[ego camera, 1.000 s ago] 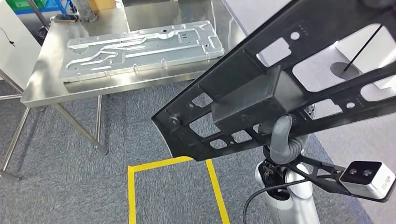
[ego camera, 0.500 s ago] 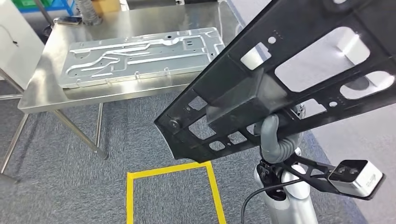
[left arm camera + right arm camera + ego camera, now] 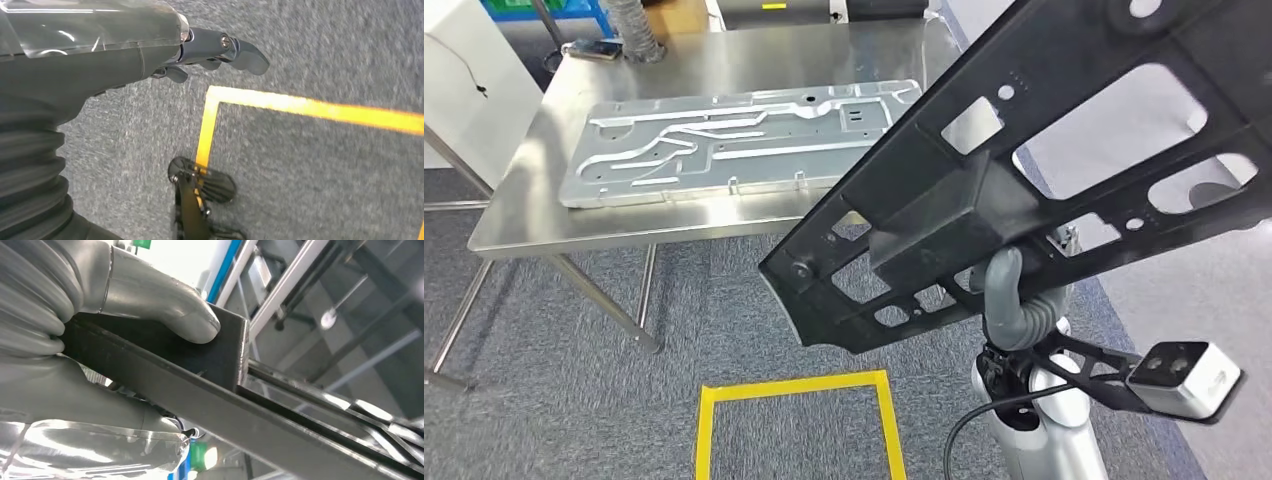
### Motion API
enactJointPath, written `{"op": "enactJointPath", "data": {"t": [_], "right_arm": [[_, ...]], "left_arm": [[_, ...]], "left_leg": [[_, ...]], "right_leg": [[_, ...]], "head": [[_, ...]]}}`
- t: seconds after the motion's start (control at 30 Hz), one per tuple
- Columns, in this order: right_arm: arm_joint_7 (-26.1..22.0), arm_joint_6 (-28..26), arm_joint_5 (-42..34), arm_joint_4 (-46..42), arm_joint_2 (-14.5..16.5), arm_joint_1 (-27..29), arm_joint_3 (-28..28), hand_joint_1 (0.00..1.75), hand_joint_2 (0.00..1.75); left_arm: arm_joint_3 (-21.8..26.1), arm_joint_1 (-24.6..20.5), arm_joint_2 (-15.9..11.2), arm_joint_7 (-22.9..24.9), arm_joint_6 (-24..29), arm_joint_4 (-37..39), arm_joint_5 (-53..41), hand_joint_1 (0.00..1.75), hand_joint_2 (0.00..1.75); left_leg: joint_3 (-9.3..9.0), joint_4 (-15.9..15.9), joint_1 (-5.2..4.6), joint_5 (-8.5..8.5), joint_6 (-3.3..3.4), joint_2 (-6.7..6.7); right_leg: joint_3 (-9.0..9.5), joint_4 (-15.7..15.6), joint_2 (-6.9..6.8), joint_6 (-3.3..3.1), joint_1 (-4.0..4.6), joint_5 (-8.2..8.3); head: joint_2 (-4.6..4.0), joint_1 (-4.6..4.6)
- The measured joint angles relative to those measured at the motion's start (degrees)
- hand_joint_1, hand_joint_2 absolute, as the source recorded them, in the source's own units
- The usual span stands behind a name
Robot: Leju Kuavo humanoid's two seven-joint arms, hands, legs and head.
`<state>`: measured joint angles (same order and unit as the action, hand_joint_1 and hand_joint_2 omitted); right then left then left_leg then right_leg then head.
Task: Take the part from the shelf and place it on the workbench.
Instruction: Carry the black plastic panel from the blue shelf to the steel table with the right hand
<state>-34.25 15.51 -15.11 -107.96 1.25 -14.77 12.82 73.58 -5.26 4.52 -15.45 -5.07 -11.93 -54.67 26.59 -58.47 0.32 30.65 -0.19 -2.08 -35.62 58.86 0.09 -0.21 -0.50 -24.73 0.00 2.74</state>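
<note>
The part [image 3: 944, 215] is a large black metal frame with cut-outs and a box-shaped block. It is held up, tilted, across the right half of the head view. My right hand [image 3: 1009, 295] grips it from below at the block. In the right wrist view the grey thumb [image 3: 160, 302] presses on the block of the part [image 3: 210, 400]. The workbench [image 3: 754, 50] is a steel table ahead on the left, its near edge partly behind the part. My left hand [image 3: 215, 47] hangs over the carpet, holding nothing, its fingers loosely apart.
A silver stamped metal plate [image 3: 734, 140] lies along the workbench. A phone [image 3: 594, 48] and a grey hose [image 3: 639, 25] sit at its far side. A white cabinet [image 3: 474, 80] stands left. Yellow tape [image 3: 794, 385] marks a rectangle on the grey carpet. Table legs [image 3: 614, 300] slant down.
The whole picture has shifted: the workbench now sits lower and the yellow rectangle lower, so the camera has moved. My right hand still holds the part the same way.
</note>
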Motion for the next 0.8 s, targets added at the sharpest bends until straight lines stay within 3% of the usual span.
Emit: {"op": "enactJointPath", "data": {"t": [0.03, 0.1, 0.17, 0.23, 0.27, 0.3, 0.37, 0.4, 0.43, 0.5, 0.57, 0.6, 0.7, 0.73, 0.77, 0.8], "right_arm": [[0.0, 0.0, -0.1, 0.0, 0.0, -0.1, 0.0, 1.75, 1.75], [-0.1, 0.0, -0.2, -0.1, 0.0, -0.1, 0.0, 1.75, 1.75], [-0.1, 0.0, -0.3, 0.0, 0.0, 0.0, 0.0, 1.75, 1.75], [-0.1, 0.0, -0.3, 0.1, 0.0, 0.1, 0.0, 1.75, 1.75], [-0.1, 0.1, -0.3, 0.1, 0.0, 0.1, 0.0, 1.75, 1.75], [-0.1, 0.2, -0.3, 0.2, 0.1, 0.2, 0.0, 1.75, 1.75], [-0.1, 0.5, -0.4, 0.2, 0.1, 0.2, 0.0, 1.75, 1.75], [-0.2, 0.6, -0.4, 0.3, 0.1, 0.3, 0.0, 1.75, 1.75], [-0.2, 0.7, -0.5, 0.3, 0.1, 0.4, 0.0, 1.75, 1.75], [-0.2, 0.9, -0.5, 0.3, 0.1, 0.4, 0.0, 1.75, 1.75], [-0.3, 0.9, -0.5, 0.2, 0.1, 0.3, 0.0, 1.75, 1.75], [-0.3, 0.9, -0.5, 0.2, 0.1, 0.3, 0.0, 1.75, 1.75], [-0.2, 0.8, -0.2, 0.5, 0.0, 0.4, 0.0, 1.75, 1.75], [-0.1, 0.7, 0.0, 0.6, 0.0, 0.4, -0.1, 1.75, 1.75], [0.0, 0.4, 0.4, 0.8, 0.0, 0.3, -0.3, 1.75, 1.75], [0.3, 0.1, 0.9, 1.1, -0.1, 0.2, -0.5, 1.75, 1.75]], "left_arm": [[0.0, -0.1, 0.0, 0.0, 0.0, 0.0, 0.0, 0.0, 1.75], [0.0, -0.3, 0.2, 0.0, 0.0, 0.0, 0.0, 0.0, 1.75], [0.0, -0.2, 0.3, 0.0, 0.1, 0.0, 0.0, 0.0, 1.75], [0.0, -0.1, 0.3, 0.0, 0.1, 0.0, 0.0, 0.0, 1.75], [0.0, 0.0, 0.3, 0.0, 0.1, 0.0, 0.0, 0.0, 1.75], [0.0, 0.0, 0.3, 0.0, 0.2, 0.0, 0.0, 0.0, 1.75], [0.0, 0.1, 0.3, 0.1, 0.3, 0.0, 0.0, 0.0, 1.75], [0.0, 0.2, 0.3, 0.1, 0.3, 0.0, 0.0, 0.0, 1.75], [0.0, 0.2, 0.3, 0.1, 0.4, 0.0, 0.0, 0.0, 1.75], [0.0, 0.2, 0.3, 0.2, 0.4, 0.0, 0.0, 0.0, 1.75], [0.0, 0.1, 0.3, 0.2, 0.4, 0.0, 0.0, 0.0, 1.75], [0.0, 0.0, 0.3, 0.2, 0.4, 0.0, 0.0, 0.0, 1.75], [0.0, 0.0, 0.3, 0.2, 0.4, 0.0, 0.2, 0.0, 1.75], [0.0, 0.0, 0.3, 0.2, 0.4, 0.0, 0.3, 0.0, 1.75], [0.0, 0.0, 0.3, 0.1, 0.4, 0.0, 0.4, 0.0, 1.75], [0.0, 0.0, 0.3, 0.1, 0.4, 0.0, 0.4, 0.0, 1.75]], "left_leg": [[0.57, -1.8, 0.03, -0.37, -0.3, 0.29], [4.04, -7.7, 0.19, 0.17, -0.89, 0.98], [9.09, -14.2, 0.33, 2.97, -1.35, 1.44], [12.58, -16.1, 0.37, 4.89, -1.4, 1.59], [13.12, -14.5, 0.37, 4.08, -1.26, 1.65], [12.96, -11.4, 0.36, 1.85, -1.05, 1.72], [12.04, -4.3, 0.17, -4.79, -0.48, 2.02], [11.68, -2.1, 0.0, -7.03, -0.19, 2.12], [11.51, -1.0, -0.13, -8.25, 0.11, 2.16], [10.79, -0.4, -0.13, -7.99, 0.77, 1.92], [9.45, 0.2, 0.08, -7.57, 1.46, 1.69], [8.68, 0.6, 0.14, -7.26, 1.73, 1.59], [6.65, 0.9, 0.04, -5.59, 2.17, 1.38], [5.85, 0.9, -0.03, -4.91, 2.21, 1.24], [4.95, 0.9, -0.11, -4.23, 2.23, 1.09], [3.89, 0.9, -0.24, -3.47, 2.21, 0.96]], "right_leg": [[0.77, -0.4, -0.01, -0.42, -0.09, -0.38], [2.45, -0.9, -0.13, -1.04, -0.22, -1.26], [3.73, -1.1, -0.16, -1.28, -0.19, -2.36], [5.1, -1.1, -0.08, -1.25, -0.18, -3.59], [5.99, -1.1, -0.06, -1.16, -0.19, -4.3], [6.97, -1.1, -0.09, -1.04, -0.19, -5.06], [8.6, -1.2, -0.12, -0.64, -0.11, -6.48], [9.12, -1.4, -0.11, -0.32, -0.04, -7.07], [9.52, -1.5, -0.07, 0.05, 0.04, -7.38], [9.88, -1.2, -0.05, 0.83, 0.18, -7.22], [8.4, 2.2, -0.06, 1.28, 0.14, -6.6], [6.46, 5.4, -0.05, 1.41, 0.1, -6.89], [-1.36, 14.5, -0.04, 1.85, 0.06, -11.33], [-3.04, 15.2, -0.04, 1.94, 0.07, -12.53], [-3.82, 14.2, -0.04, 1.88, 0.09, -12.46], [-3.88, 11.6, -0.04, 1.6, 0.17, -10.72]], "head": [[-0.01, 0.01], [-0.01, 0.01], [-0.01, 0.01], [-0.01, 0.01], [-0.01, 0.01], [-0.01, 0.01], [-0.01, 0.01], [0.0, 0.0], [-0.01, -0.01], [-0.01, 0.01], [0.0, 0.0], [0.0, 0.0], [-0.01, -0.01], [-0.01, -0.01], [-0.01, -0.01], [-0.01, -0.01]]}}
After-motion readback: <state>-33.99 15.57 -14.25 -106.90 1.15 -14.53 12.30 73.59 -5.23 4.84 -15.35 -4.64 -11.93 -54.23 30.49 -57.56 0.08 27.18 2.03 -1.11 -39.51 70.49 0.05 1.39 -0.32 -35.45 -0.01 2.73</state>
